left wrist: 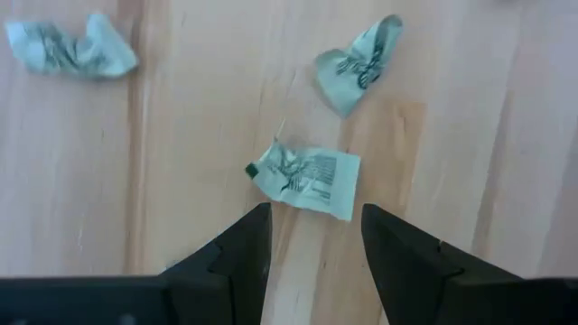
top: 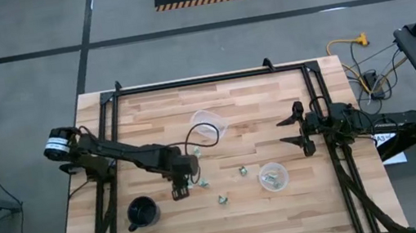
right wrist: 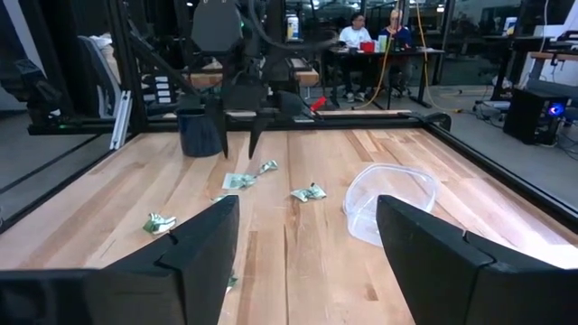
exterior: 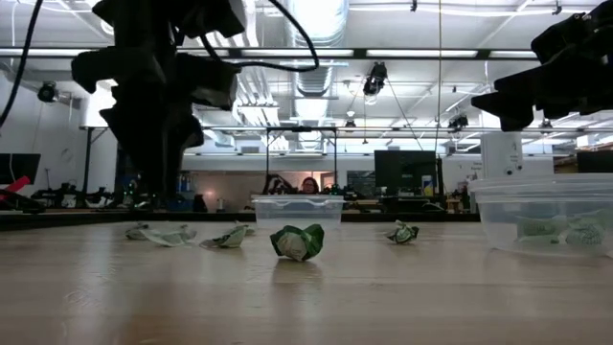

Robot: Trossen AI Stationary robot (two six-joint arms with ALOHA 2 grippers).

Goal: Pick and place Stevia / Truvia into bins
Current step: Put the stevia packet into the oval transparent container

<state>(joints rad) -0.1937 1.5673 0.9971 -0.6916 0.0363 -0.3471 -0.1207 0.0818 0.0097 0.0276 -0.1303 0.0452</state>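
Note:
Several crumpled green-and-white Stevia packets lie on the wooden table near its middle. One packet lies flat just beyond my left gripper's open fingertips. In the right wrist view my left gripper points down a little above this packet, touching nothing. Two more packets lie farther off. One clear bin holds a few packets; the other bin sits toward the far side. My right gripper waits open at the table's right edge.
A black cup stands near the front left, close to my left arm. Loose packets lie between my left gripper and the filled bin. A black metal frame borders the far and side edges of the table.

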